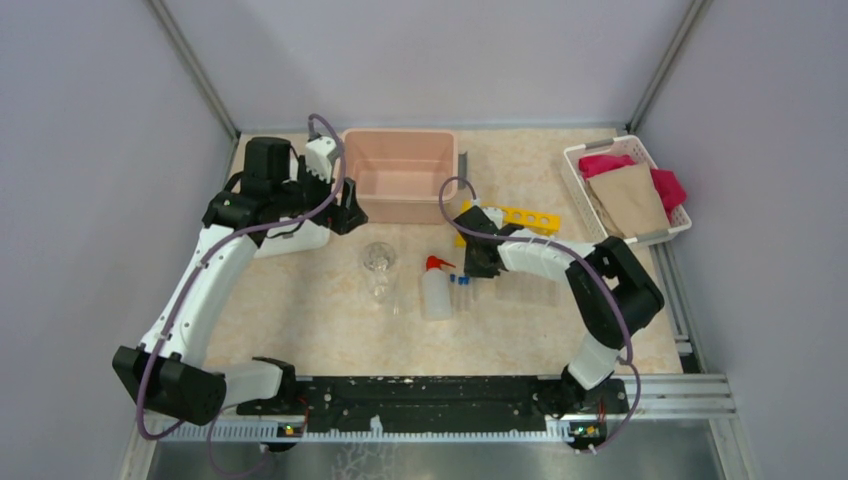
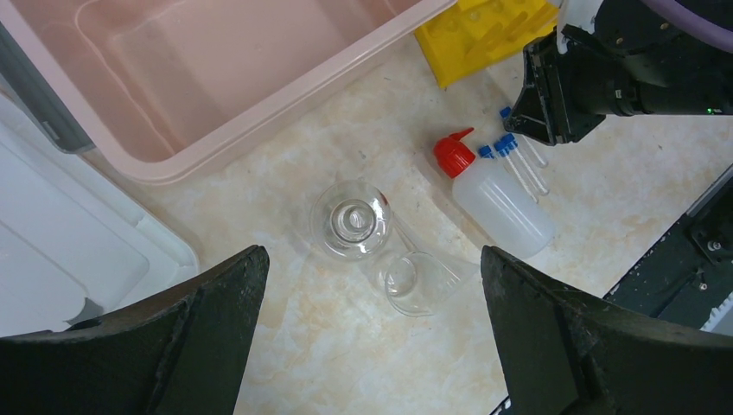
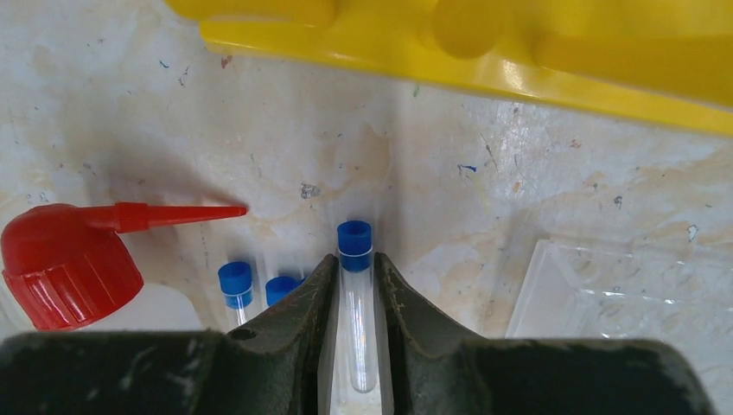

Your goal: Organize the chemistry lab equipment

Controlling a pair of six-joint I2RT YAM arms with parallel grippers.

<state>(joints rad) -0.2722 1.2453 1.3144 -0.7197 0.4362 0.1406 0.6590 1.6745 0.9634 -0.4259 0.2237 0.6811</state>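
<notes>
Right gripper pinching a blue-capped tube just short of the yellow rack.

Its fingers press on both sides of the tube, whose cap points toward the rack; whether the tube is clear of the table cannot be told. Two more tubes lie just left of it, beside the white squeeze bottle with the red nozzle. The left gripper hangs spread wide above a clear glass flask. The flask stands upright near the pink tub, and a second small glass vessel lies just beside it. A white basket of cloths sits at the far right of the table, to the right of the rack.
</notes>
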